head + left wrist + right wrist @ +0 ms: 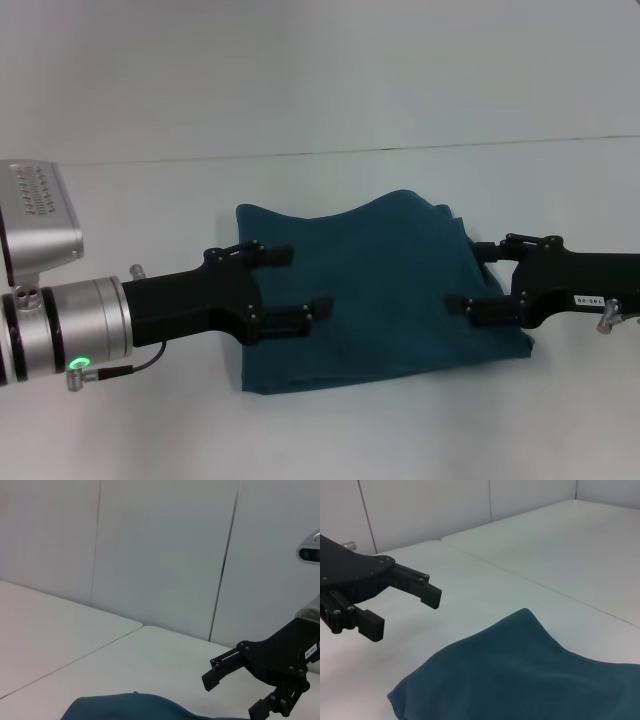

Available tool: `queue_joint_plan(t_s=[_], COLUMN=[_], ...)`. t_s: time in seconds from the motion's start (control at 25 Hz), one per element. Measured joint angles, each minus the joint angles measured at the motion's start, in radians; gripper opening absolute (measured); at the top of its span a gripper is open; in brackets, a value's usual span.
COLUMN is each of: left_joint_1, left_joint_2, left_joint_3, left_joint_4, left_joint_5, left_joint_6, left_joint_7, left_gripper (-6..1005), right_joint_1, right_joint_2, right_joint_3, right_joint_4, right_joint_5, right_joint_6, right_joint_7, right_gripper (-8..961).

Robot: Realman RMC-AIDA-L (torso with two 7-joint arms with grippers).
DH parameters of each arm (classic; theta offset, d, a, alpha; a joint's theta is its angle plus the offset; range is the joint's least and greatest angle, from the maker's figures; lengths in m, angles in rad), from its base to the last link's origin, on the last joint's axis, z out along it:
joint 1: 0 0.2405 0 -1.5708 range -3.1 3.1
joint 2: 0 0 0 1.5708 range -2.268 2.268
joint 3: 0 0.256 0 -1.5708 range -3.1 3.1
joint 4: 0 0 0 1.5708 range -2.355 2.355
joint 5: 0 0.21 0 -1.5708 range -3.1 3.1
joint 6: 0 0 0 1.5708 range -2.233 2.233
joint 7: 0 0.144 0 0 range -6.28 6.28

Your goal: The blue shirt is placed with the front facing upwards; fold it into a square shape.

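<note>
Our left gripper [300,283] and right gripper [478,279] hover with fingers spread, holding nothing, over the blue shirt [375,290], which we judge already folded roughly square.

The folded cotton blue shirt [375,290] is showing plain dark teal all over, with no print facing up. At nine o'clock of it the matte black left gripper [302,284] is sitting on a silver arm section glowing with a small green light [80,362]. At three o'clock, the right gripper [473,278] is black too. The smooth table top [320,170] is looking pale white.
</note>
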Motion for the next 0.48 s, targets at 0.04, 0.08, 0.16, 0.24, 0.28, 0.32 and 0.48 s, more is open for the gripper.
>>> queue_joint_plan(t_s=[0.04,0.08,0.16,0.24,0.28,0.32,0.48], left_joint_1=[0.0,0.001,0.001,0.002,0.002,0.002,0.004], left_joint_2=[0.0,0.0,0.0,0.0,0.0,0.0,0.0], left_joint_3=[0.0,0.0,0.0,0.0,0.0,0.0,0.0], left_joint_4=[0.0,0.0,0.001,0.001,0.001,0.001,0.001], left_joint_5=[0.0,0.0,0.0,0.0,0.0,0.0,0.0], left_joint_6=[0.0,0.001,0.001,0.001,0.001,0.001,0.001], left_joint_7=[0.0,0.0,0.0,0.0,-0.001,-0.001,0.0], left_gripper=[898,898,898,898,898,898,897], right_joint_1=[0.0,0.0,0.0,0.0,0.0,0.0,0.0], right_joint_2=[0.0,0.0,0.0,0.0,0.0,0.0,0.0], right_joint_3=[0.0,0.0,0.002,0.004,0.005,0.006,0.006], right_joint_4=[0.0,0.0,0.0,0.0,0.0,0.0,0.0], right_joint_5=[0.0,0.0,0.0,0.0,0.0,0.0,0.0], right_joint_6=[0.0,0.0,0.0,0.0,0.0,0.0,0.0], right_joint_7=[0.0,0.0,0.0,0.0,0.0,0.0,0.0], right_gripper=[928,928,928,927,927,927,927])
